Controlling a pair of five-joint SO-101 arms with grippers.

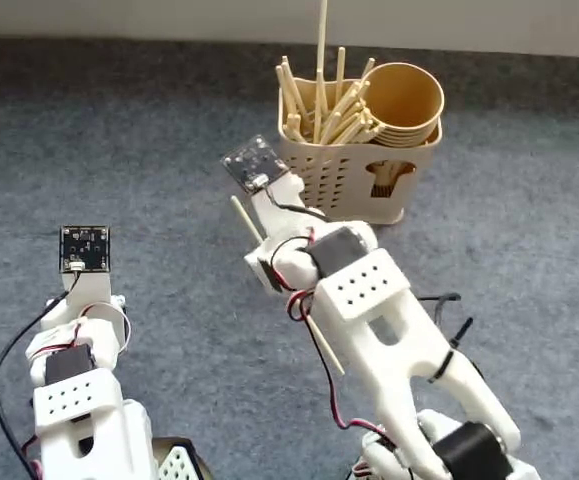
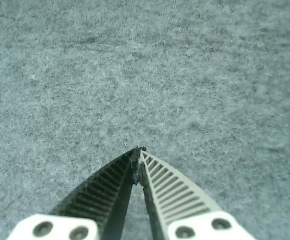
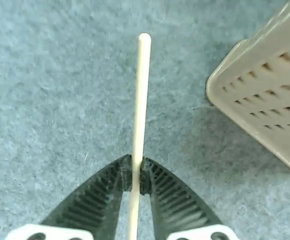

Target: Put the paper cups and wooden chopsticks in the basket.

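A cream slotted basket (image 1: pixel 359 175) stands at the back of the grey carpet. Several wooden chopsticks (image 1: pixel 319 110) lean in its left half, and a stack of paper cups (image 1: pixel 404 100) fills its right half. My right gripper (image 3: pixel 137 167) is shut on one more wooden chopstick (image 3: pixel 141 90), which pokes out past the fingertips above the carpet. The basket's wall (image 3: pixel 265 100) is close beside it. From above, this held chopstick (image 1: pixel 247 220) runs slantwise under the right arm, just left of the basket. My left gripper (image 2: pixel 138 152) is shut on nothing, over bare carpet at the front left.
The left arm (image 1: pixel 79 350) sits at the front left, well away from the basket. Open carpet lies between the two arms and to the left of the basket. A pale wall edge runs along the back.
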